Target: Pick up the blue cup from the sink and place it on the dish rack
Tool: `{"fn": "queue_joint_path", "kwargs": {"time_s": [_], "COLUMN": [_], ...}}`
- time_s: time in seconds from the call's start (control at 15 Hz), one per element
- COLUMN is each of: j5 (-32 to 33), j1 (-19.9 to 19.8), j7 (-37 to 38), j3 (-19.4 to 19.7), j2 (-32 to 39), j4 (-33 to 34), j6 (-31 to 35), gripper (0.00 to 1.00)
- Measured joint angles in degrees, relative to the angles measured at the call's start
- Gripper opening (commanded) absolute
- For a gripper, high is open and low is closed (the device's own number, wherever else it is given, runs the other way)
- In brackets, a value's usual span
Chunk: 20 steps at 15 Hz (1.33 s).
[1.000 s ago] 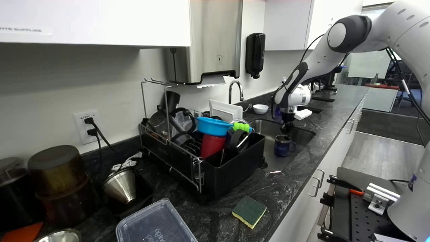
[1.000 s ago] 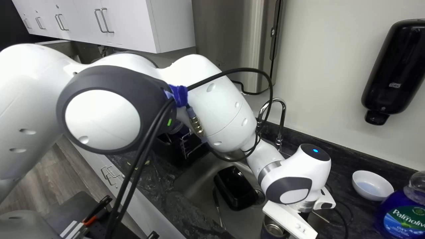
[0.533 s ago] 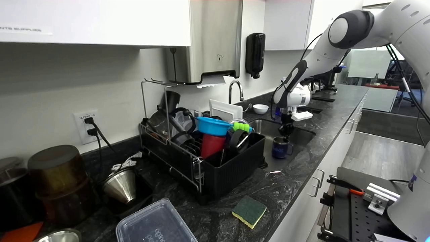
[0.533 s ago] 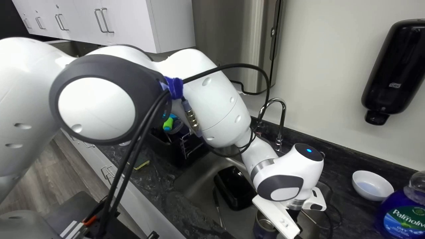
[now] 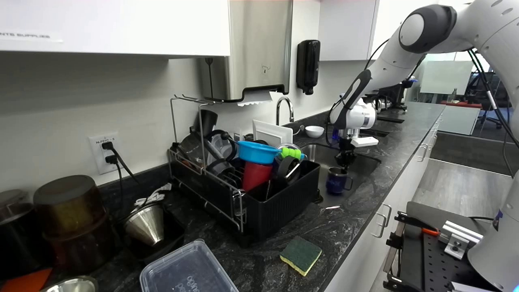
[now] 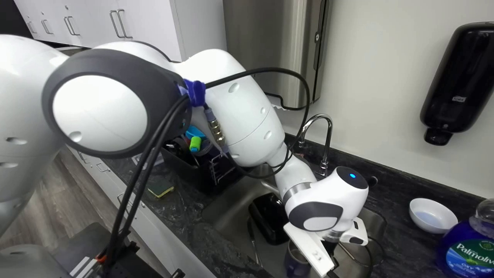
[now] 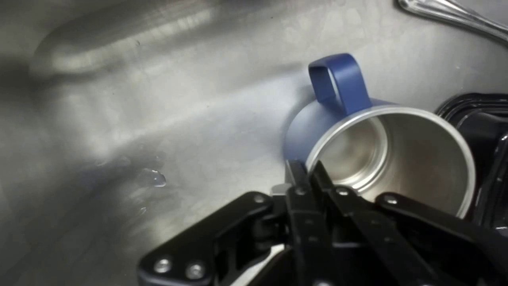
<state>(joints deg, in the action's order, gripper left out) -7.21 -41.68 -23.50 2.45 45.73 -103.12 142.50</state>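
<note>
- My pincer (image 7: 308, 169) is drawn almost together: its two fingertips (image 7: 297, 175) pinch the rim of the blue mug (image 7: 377, 139), one against the outer wall, one inside the mouth.
- The blue mug is in the sink (image 7: 190, 119), mouth upward, its handle apart from my fingertips; whether its base touches the sink floor, I cannot tell.
- In the wrist view my own fingers hide the gripped stretch of rim.
- In an exterior view my dark fingertips blur into the shaded mouth of the blue mug (image 5: 336, 184).
- In an exterior view a white plate (image 6: 308, 249) on my wrist covers part of the blue mug and most of my pincer.
- A black container (image 7: 492, 131), partly behind the blue mug, and a metal utensil handle (image 7: 448, 12) are cut off by the wrist view's edge.
- The dish rack (image 5: 284, 207) stands on the countertop (image 5: 340, 227) beside the sink; its crowded dishes overlap, hard to tell apart.
</note>
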Motion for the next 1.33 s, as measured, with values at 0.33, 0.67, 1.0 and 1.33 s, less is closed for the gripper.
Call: {"fn": "queue_joint_path", "kwargs": {"time_s": [0.33,0.67,1.0,1.33], "j5": [-2.05,-2.45,-3.67,-7.62], "j1": [0.96,2.80,4.54,5.95], "j7": [3.80,9.85,15.29,20.92], "j3": [-0.59,0.48,2.58,5.10], "j2": [-2.46,-5.84,-9.60,-12.34], "j4": [-2.24,-4.90,-5.60,-3.98], "j6": [-0.13,-1.19,-7.82,-17.23], "gripper": [0.02,0.02,0.02,0.02]}}
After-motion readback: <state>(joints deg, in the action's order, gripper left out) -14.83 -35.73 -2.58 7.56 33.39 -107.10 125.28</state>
